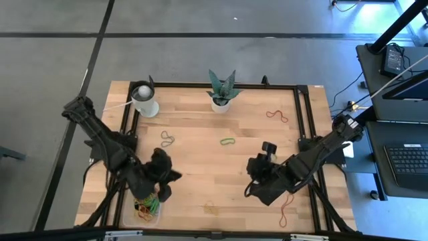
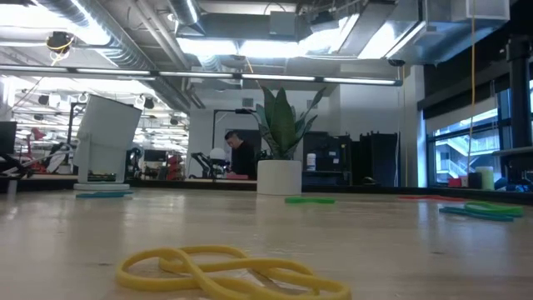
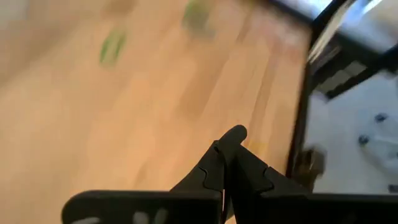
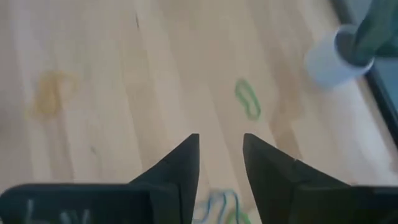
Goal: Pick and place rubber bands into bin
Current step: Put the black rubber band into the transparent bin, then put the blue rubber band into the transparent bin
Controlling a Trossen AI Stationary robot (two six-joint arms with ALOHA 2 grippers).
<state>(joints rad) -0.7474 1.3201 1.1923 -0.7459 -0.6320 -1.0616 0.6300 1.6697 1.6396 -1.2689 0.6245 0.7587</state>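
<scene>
The clear bin stands at the table's near left corner with several green, yellow and red rubber bands in it. My left gripper is just beyond the bin's far right rim. Its fingers are shut, and no band shows between them. My right gripper is at the table's near middle right, open and empty. Loose bands lie flat on the table: a green one, a blue-green pair, a yellow one and two red ones.
A white cup stands at the far left and a potted plant at the far middle. A black rail frame runs along the table's far and side edges. Bare wood lies between the two grippers.
</scene>
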